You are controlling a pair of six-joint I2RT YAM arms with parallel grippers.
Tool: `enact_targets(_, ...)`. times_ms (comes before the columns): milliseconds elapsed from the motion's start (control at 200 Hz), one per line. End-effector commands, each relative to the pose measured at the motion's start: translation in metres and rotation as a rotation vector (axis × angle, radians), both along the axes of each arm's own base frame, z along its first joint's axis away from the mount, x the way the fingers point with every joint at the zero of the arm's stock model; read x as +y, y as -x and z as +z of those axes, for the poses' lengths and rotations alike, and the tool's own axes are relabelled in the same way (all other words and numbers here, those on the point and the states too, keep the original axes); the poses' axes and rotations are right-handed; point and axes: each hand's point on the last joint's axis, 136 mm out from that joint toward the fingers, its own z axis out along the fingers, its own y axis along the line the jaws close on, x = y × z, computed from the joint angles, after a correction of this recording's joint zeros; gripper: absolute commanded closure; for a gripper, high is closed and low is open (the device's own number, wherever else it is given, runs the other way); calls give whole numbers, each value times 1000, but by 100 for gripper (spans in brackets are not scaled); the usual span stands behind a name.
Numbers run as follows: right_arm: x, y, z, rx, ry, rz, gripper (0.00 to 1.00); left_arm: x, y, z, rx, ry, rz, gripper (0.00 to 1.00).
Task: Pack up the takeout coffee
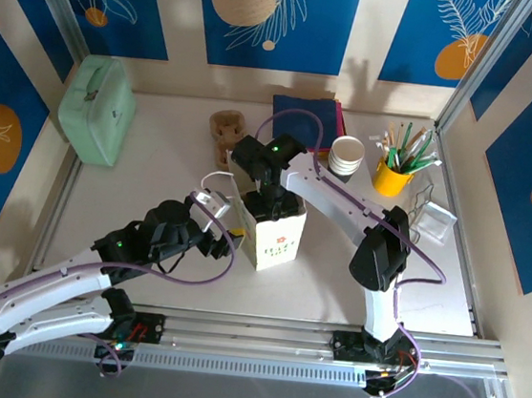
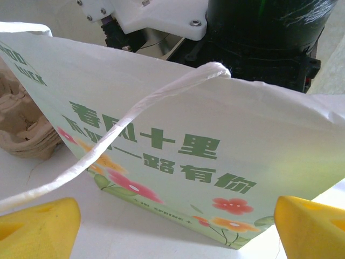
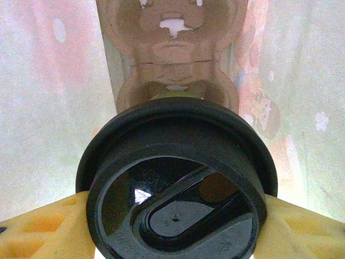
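The coffee (image 3: 178, 162) is clamped in the right gripper (image 3: 172, 229) inside the central bag (image 1: 272, 240); the left gripper (image 2: 178, 229) is spread wide open alongside, nothing held.

A robot lab's test cell, dressed up as a café counter. 2 robot arms (image 1: 53, 295) are bolted to an aluminium rail (image 1: 260, 338) at the near edge of a white bench (image 1: 152, 186). Metal frame posts (image 1: 478, 69) and blue printed wall panels (image 1: 278, 13) close it in like a booth. The props are coffee-shop stock: a stack of white cups (image 1: 347, 155), a cardboard cup carrier (image 1: 226, 127), a flower-printed paper bag (image 1: 276, 239) and a lidded takeout coffee (image 3: 178, 205).
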Motion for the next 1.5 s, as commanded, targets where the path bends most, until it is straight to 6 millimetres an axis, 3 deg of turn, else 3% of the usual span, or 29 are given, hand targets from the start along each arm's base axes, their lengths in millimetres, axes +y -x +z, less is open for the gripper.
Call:
enact_targets(0, -2, 5, 13, -1, -39, -15, 38, -2, -1, 8, -38, 11, -3, 7)
enact_targets(980, -3, 1, 19, -48, -69, -19, 38, -4, -3, 9, -33, 7, 0, 7)
enact_targets(1491, -4, 2, 12, -53, -69, -9, 38, -6, -5, 6, -23, 6, 2, 7)
